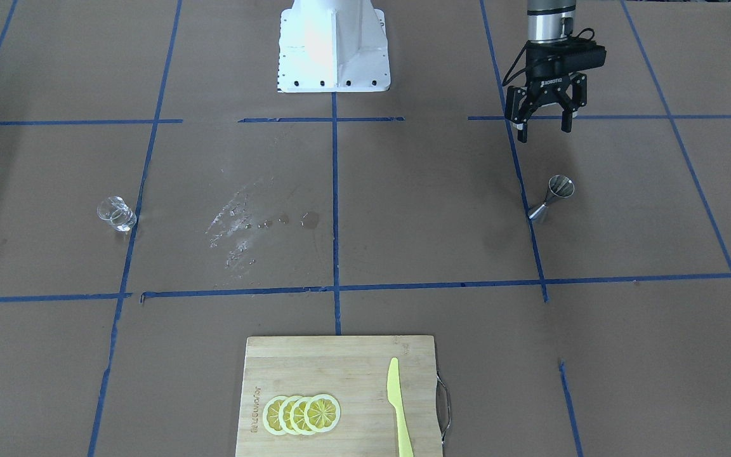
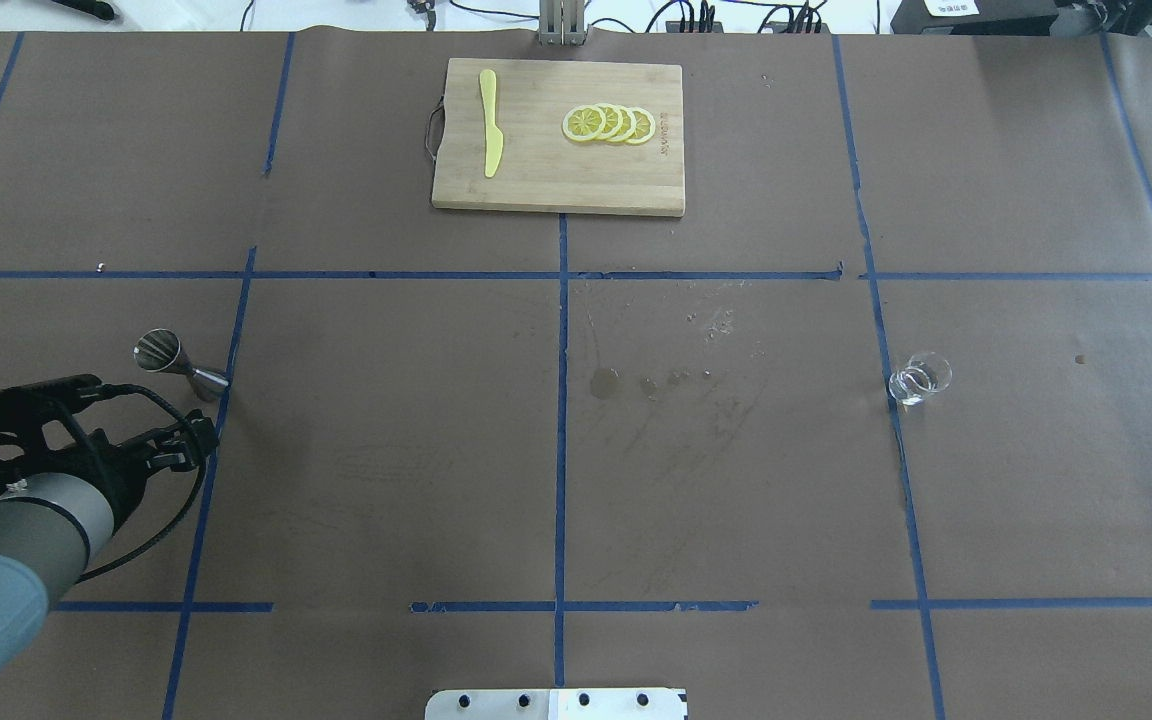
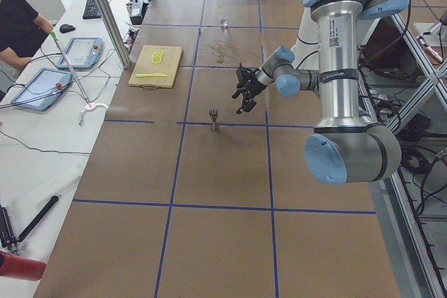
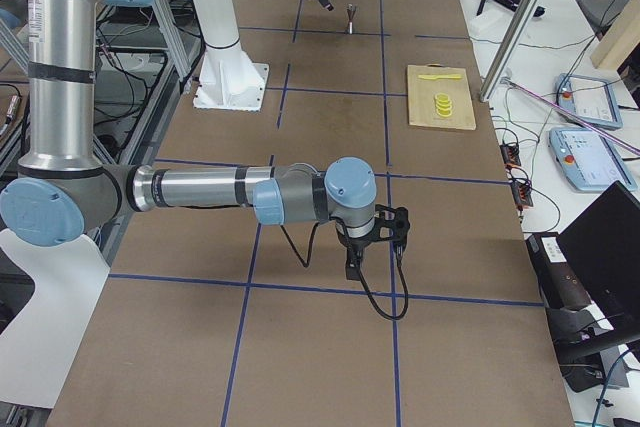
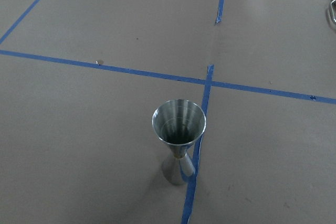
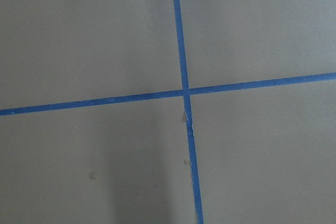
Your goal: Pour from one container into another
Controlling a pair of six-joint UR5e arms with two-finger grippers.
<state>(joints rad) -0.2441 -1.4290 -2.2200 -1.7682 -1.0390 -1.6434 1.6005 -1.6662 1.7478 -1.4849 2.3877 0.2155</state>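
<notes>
L black two-finger gripper (image 1: 544, 131) hangs angled down, fingers wide apart, empty, near small shiny steel hourglass jigger (image 1: 553, 198). R gripper (image 4: 352, 269) low over table; fingers open.

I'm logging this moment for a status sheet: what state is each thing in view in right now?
glass cup: upright on the table, held by nothing, contents unclear.
jigger: upright on a tape line, looks empty.
left gripper: open, empty, above the table near the jigger.
right gripper: low over the table, open.
knife: lying flat on the cutting board.
lemon slices: overlapping in a row on the board.
</notes>
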